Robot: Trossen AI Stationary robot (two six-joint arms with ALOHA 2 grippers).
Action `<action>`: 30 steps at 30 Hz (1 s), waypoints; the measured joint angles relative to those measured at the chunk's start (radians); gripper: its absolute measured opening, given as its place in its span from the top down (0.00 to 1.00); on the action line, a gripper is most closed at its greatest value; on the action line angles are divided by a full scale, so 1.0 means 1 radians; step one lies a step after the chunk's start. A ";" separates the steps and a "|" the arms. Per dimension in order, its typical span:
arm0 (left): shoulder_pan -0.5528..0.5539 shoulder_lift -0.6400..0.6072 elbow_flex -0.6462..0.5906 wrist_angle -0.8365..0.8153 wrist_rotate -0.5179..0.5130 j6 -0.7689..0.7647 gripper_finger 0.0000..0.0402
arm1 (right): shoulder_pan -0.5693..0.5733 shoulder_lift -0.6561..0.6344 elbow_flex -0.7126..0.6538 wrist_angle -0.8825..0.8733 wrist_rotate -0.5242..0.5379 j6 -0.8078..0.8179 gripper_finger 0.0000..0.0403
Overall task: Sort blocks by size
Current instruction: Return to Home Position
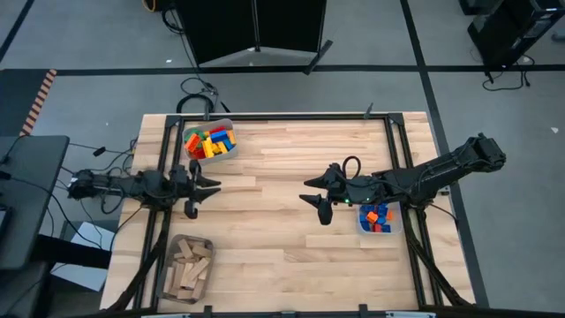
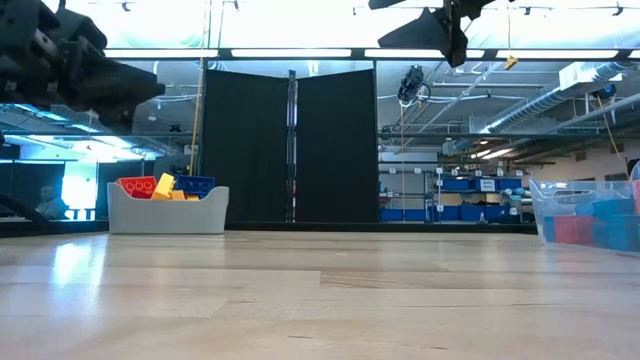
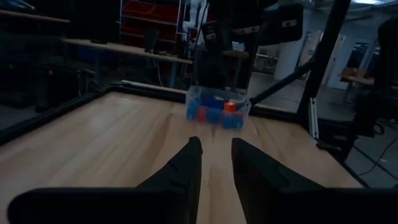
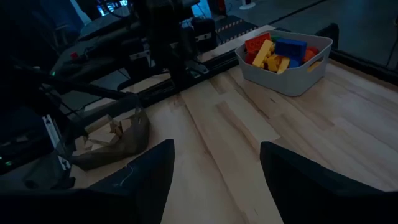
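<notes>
Studded bricks in red, yellow, blue, green and orange fill a grey bin [image 1: 210,143] [image 4: 283,59] at the table's far left. More blue, red and orange bricks lie in a clear bin [image 1: 380,218] [image 3: 217,112] at the right. Tan wooden pieces lie in a clear bin [image 1: 188,268] [image 4: 112,137] at the near left. My left gripper [image 1: 207,187] [image 3: 216,144] hovers level at the left side, between the grey bin and the wooden pieces, with a narrow gap and nothing in it. My right gripper [image 1: 314,199] [image 4: 214,158] hangs open and empty just left of the clear brick bin.
Bare wooden tabletop [image 1: 274,238] stretches between the two grippers and toward the near edge. Black frame rails [image 1: 402,168] run along the table's left and right sides. A black curtain stand [image 2: 290,145] rises beyond the far edge.
</notes>
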 joint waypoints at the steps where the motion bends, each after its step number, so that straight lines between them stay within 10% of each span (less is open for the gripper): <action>1: 0.000 0.000 -0.001 0.006 -0.001 0.004 0.76 | 0.000 0.000 0.000 0.000 0.000 0.000 0.37; 30: 0.001 0.008 -0.002 0.065 -0.057 0.127 0.76 | -0.037 -0.023 -0.095 -0.063 -0.008 -0.326 0.36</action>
